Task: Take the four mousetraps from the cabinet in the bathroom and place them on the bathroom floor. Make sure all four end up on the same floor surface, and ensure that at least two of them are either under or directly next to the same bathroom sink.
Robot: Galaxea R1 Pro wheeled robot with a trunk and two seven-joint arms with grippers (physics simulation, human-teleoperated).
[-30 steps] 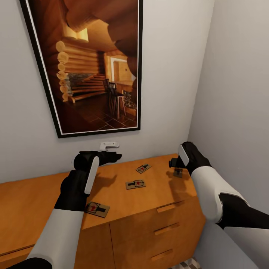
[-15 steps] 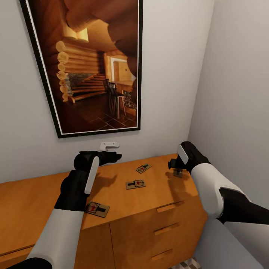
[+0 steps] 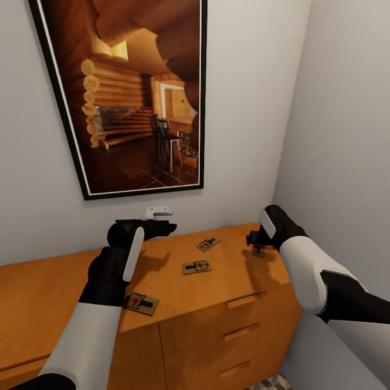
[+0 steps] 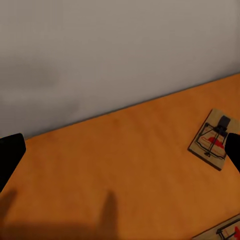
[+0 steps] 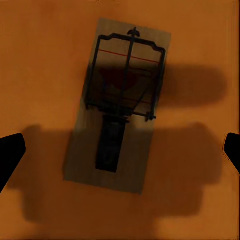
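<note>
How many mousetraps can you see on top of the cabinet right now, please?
4: one near the front edge by the left arm, one mid-top, one nearer the wall, and one under the right gripper, partly hidden.

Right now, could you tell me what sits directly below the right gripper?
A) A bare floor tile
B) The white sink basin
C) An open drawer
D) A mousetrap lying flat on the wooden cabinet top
D: the right wrist view looks straight down on a mousetrap lying flat on the orange-brown cabinet top, with the right gripper hovering open above it and its fingertips spread to either side.
</note>
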